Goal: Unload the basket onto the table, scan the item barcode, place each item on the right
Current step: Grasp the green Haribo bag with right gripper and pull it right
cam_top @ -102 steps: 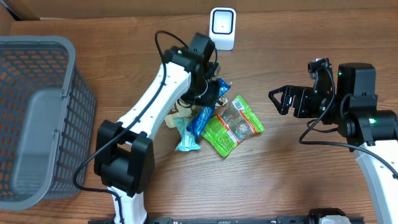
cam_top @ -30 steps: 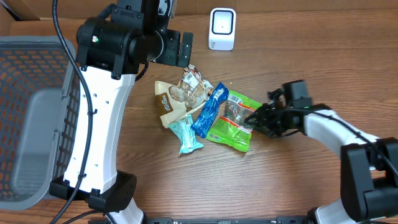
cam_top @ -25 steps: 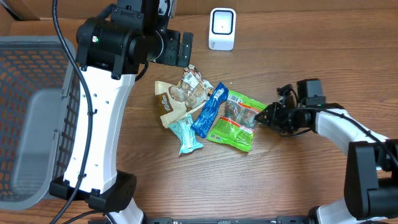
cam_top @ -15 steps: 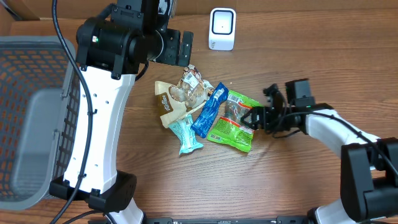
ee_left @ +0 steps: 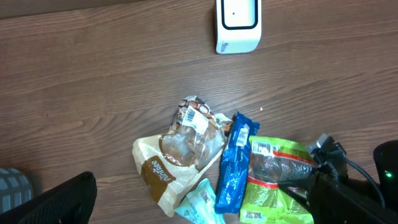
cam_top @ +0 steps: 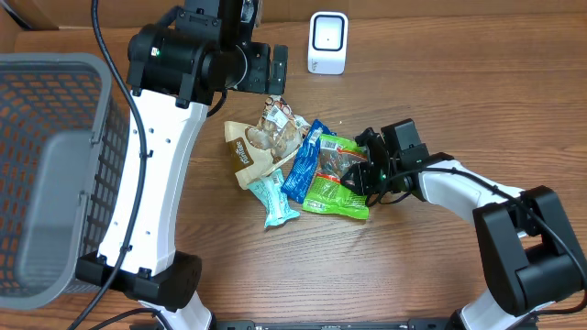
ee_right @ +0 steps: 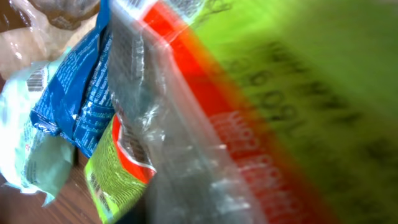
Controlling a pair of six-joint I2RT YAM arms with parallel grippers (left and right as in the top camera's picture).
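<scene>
The right gripper (cam_top: 368,172), pinched narrow on the right edge of the green snack packet (cam_top: 335,194) lying mid-table against a blue wrapper (cam_top: 303,167), should lift it clear and face its barcode (ee_left: 263,147) to the white scanner (cam_top: 327,41); the left gripper (cam_top: 269,71) hovers wide open.

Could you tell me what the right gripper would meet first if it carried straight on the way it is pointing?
The green snack packet: the right gripper points at its edge, and the packet fills the wrist view. Whether they already touch is unclear. The blue packet lies beyond.
</scene>
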